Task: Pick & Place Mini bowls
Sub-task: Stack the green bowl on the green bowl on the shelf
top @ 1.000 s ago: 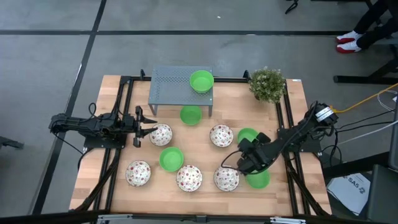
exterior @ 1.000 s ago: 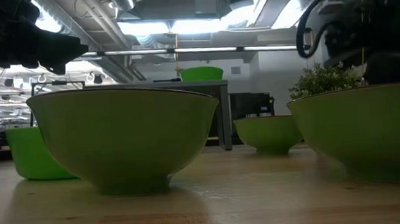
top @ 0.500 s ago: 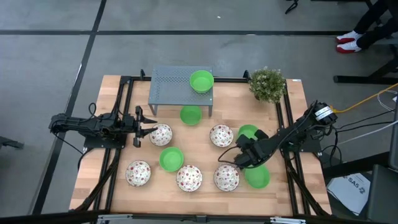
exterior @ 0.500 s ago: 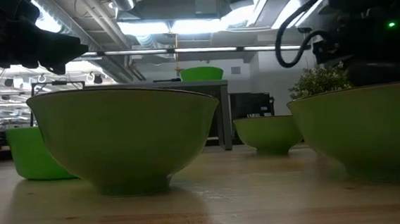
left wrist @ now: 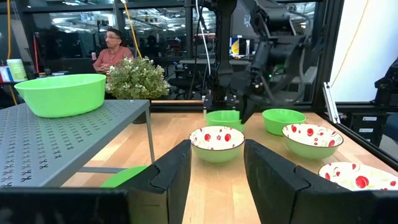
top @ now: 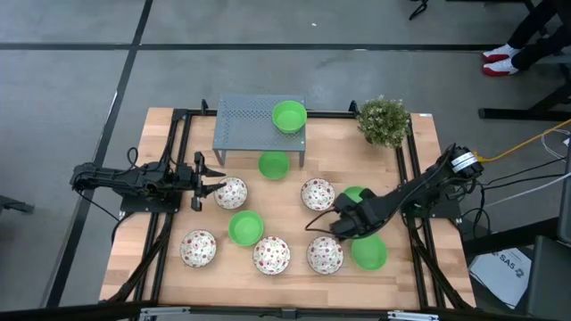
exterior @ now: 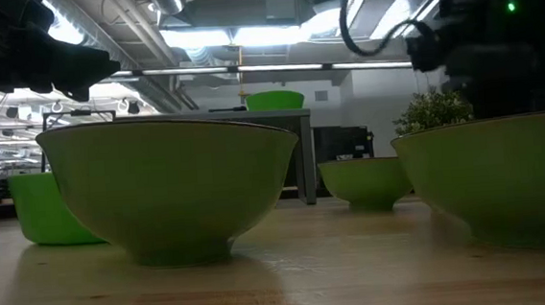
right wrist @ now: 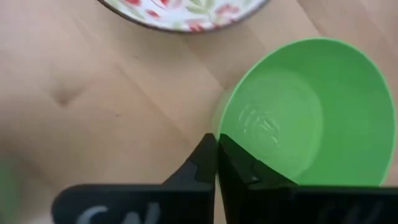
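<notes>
Mini bowls, some green and some speckled white, stand on the wooden table (top: 178,134). My right gripper (top: 346,212) is shut on a green bowl (top: 358,191) right of centre, next to a speckled bowl (top: 318,193). In the left wrist view that green bowl (left wrist: 224,117) shows under the right gripper. My left gripper (top: 198,181) waits open at the left, beside a speckled bowl (top: 231,193). Another green bowl (top: 289,116) rests on the grey shelf (top: 250,125). My right gripper pinches the green bowl's rim (right wrist: 225,127). One finger (right wrist: 239,171) is inside the bowl and the other finger (right wrist: 198,163) is outside its wall. The fingers come from above, pointing down. The bowl's foot is hidden, so I cannot tell whether it is off the table.
More bowls lie near the front: green ones (top: 245,227) (top: 368,252) (top: 274,165) and speckled ones (top: 198,248) (top: 271,255) (top: 325,255). A bushy plant (top: 384,120) stands at the far right corner. A person (left wrist: 112,50) sits beyond the table.
My right gripper has gone a little toward the table's far edge, away from the front green bowl and onto the green bowl beside the speckled one. The bowls stay where they were.
</notes>
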Action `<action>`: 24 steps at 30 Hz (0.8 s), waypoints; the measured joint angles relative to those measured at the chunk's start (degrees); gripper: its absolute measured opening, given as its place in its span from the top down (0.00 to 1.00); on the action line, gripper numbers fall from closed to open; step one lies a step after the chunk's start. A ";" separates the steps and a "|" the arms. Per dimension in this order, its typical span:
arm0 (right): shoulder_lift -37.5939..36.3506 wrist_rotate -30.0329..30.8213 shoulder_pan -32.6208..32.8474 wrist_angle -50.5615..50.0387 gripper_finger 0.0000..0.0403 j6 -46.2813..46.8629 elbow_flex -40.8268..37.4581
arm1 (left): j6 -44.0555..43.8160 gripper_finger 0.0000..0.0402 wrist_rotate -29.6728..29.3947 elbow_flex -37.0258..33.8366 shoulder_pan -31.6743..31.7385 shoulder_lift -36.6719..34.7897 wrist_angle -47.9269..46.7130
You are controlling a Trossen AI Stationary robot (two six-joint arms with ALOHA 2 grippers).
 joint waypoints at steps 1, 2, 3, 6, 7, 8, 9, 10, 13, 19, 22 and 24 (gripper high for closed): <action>0.00 -0.38 0.00 -0.59 0.99 -0.50 1.12 | -0.01 0.64 0.00 0.00 0.00 0.00 0.00; 0.02 -0.80 0.00 -1.32 0.99 -1.23 2.49 | -0.01 0.64 0.00 0.01 -0.01 0.00 -0.01; 0.02 -0.89 -0.02 -2.45 0.99 -1.77 4.11 | 0.00 0.64 0.00 0.00 0.00 0.00 0.00; 0.02 0.97 0.00 -6.52 0.99 -2.49 9.34 | 0.00 0.64 0.00 0.01 -0.01 0.00 0.00; 0.02 2.60 0.00 -7.97 0.99 -2.61 11.18 | 0.00 0.64 -0.01 0.00 0.00 0.00 -0.01; 0.02 4.40 0.00 -9.35 0.99 -3.22 13.10 | 0.00 0.64 0.00 0.01 -0.01 0.00 0.00; 0.02 6.11 0.00 -10.59 0.99 -4.57 15.21 | 0.00 0.64 -0.01 0.01 -0.01 0.00 -0.02; 0.02 7.58 -0.07 -11.77 0.99 -6.12 17.41 | 0.00 0.64 0.00 0.00 -0.01 0.00 0.00; 0.02 11.51 -0.96 -13.34 0.99 -9.66 24.00 | 0.00 0.64 0.00 0.00 0.00 0.00 0.00; 0.02 20.68 -2.05 -11.35 0.99 -17.26 36.12 | 0.00 0.64 0.00 0.01 0.00 0.00 -0.01; 0.02 23.83 -2.78 -7.96 0.99 -23.24 41.50 | 0.00 0.64 -0.01 0.00 0.00 0.00 -0.01; 0.02 25.03 -3.58 -4.73 0.99 -27.99 44.53 | 0.00 0.64 -0.02 0.02 0.00 0.00 -0.02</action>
